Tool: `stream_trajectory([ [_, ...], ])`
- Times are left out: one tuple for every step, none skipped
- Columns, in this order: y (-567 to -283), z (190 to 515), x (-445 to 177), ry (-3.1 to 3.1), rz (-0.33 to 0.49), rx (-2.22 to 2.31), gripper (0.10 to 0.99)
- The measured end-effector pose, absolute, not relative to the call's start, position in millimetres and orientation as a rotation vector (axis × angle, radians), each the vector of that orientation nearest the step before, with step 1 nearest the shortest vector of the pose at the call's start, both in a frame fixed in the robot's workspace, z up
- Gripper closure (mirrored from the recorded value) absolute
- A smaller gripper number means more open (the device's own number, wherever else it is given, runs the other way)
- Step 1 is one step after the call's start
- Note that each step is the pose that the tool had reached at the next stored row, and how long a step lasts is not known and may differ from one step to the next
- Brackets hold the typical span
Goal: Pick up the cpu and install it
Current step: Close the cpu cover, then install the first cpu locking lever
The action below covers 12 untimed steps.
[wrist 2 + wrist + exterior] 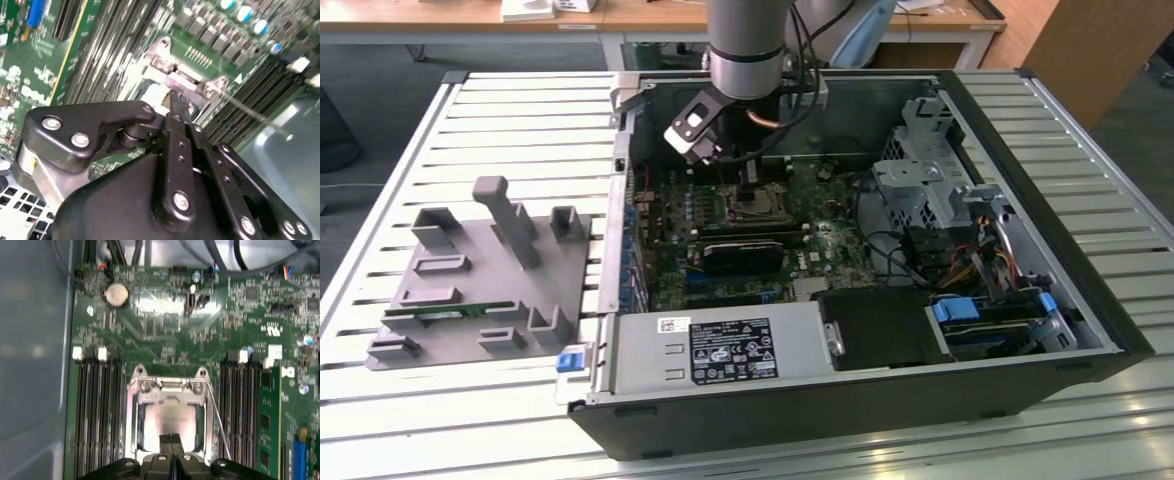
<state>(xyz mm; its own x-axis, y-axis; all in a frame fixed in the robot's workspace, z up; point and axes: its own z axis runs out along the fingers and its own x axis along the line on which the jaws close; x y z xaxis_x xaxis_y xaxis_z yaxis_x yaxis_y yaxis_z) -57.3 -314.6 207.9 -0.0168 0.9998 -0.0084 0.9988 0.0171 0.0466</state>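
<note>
Exterior view: the open computer case contains the motherboard, and my gripper hangs over its socket. First wrist view: the cpu lies inside the socket frame, with my fingertips pressed together over it; I cannot tell whether they touch it. Second wrist view: my closed tips stand over the socket.

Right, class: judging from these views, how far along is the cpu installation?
Done: the cpu lies inside the motherboard socket, away from the grey holder block. In hand: nothing; the hand hangs shut just over the cpu. Left: whether it is fully seated cannot be told, and the hand is not yet clear.
</note>
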Motion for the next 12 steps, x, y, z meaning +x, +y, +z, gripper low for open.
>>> stream_trajectory([
  [-315, 208, -55, 2.212, 0.042, 2.175, 0.980],
  [-315, 208, -54, 2.212, 0.042, 2.175, 0.980],
  [-315, 208, -51, 2.212, 0.042, 2.175, 0.980],
  [-315, 208, -50, 2.212, 0.042, 2.175, 0.980],
  [-315, 208, -48, 2.212, 0.042, 2.175, 0.980],
  [-315, 208, -47, 2.212, 0.042, 2.175, 0.980],
  [-315, 208, -46, 2.213, 0.042, 2.175, 0.980],
  [-315, 208, -43, 2.213, 0.042, 2.175, 0.980],
  [-315, 208, -43, 2.213, 0.042, 2.175, 0.980],
  [-315, 208, -42, 2.212, 0.042, 2.175, 0.980],
  [-315, 208, -42, 2.213, 0.042, 2.175, 0.980],
  [-315, 208, -42, 2.213, 0.042, 2.175, 0.980],
])
